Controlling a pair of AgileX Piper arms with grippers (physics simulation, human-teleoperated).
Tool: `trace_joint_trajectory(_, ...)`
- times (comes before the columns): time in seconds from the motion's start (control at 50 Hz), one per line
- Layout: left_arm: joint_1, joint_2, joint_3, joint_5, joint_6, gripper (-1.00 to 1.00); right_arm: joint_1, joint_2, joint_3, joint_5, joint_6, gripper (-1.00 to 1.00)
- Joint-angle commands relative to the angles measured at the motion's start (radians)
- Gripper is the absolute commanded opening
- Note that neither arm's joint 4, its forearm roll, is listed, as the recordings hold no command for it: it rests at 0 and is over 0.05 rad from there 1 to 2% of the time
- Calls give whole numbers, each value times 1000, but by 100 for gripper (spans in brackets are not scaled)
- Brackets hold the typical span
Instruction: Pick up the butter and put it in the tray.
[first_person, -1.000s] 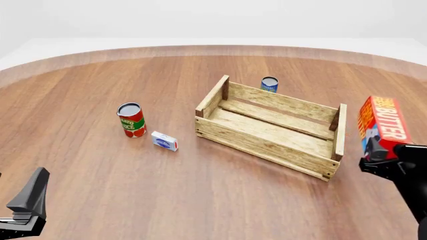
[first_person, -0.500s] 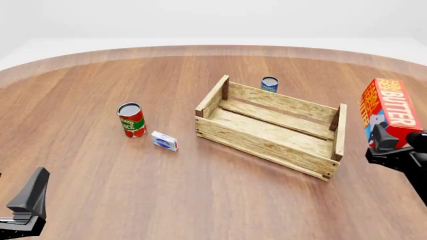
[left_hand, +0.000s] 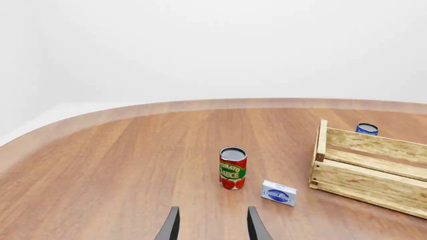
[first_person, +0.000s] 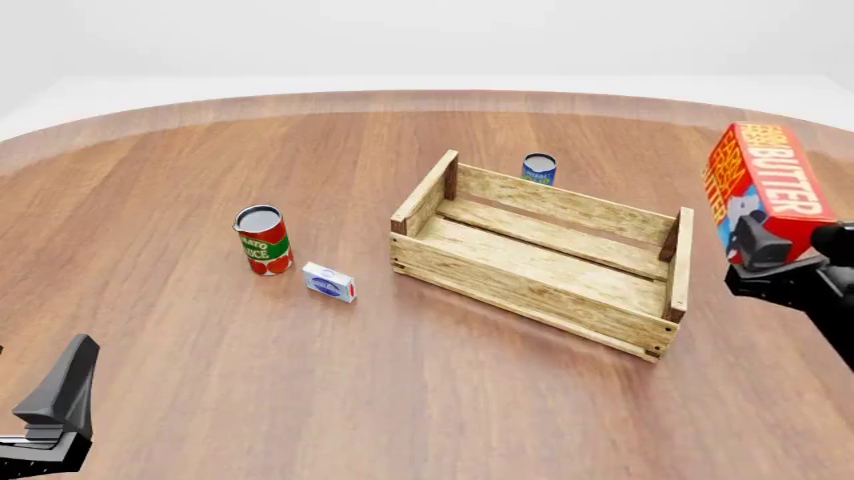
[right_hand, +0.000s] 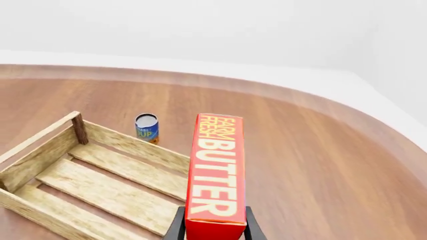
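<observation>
Fingers (right_hand: 177, 226) flanking butter (right_hand: 215, 175); front-hidden.

A: What is the setting?

B: A broad wooden table (first_person: 200, 180) with a reddish-brown grain running away from the camera. Its far edge curves in a wide arc, finished with a paler band.

A: And past the edge?

B: A pale floor (first_person: 120, 92), almost white, meeting a plain white wall (left_hand: 220, 45). The join between them is soft and hard to place.

A: Any windows or lamps?

B: None can be seen. The light is even and diffuse, with only faint, soft shadows on the tabletop.
</observation>
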Motion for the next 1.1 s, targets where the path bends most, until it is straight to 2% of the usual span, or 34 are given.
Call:
trace_joint_trajectory(0.02, 0, 0, 0, 0, 0, 100, 40, 12, -72, 25, 11, -100)
trace_joint_trajectory(0.54, 0, 0, 0, 0, 0, 100, 129, 113, -181, 55, -34, -100)
trace_joint_trajectory(1.1, 0, 0, 0, 0, 0, 100, 214, 227, -245, 23, -41, -100)
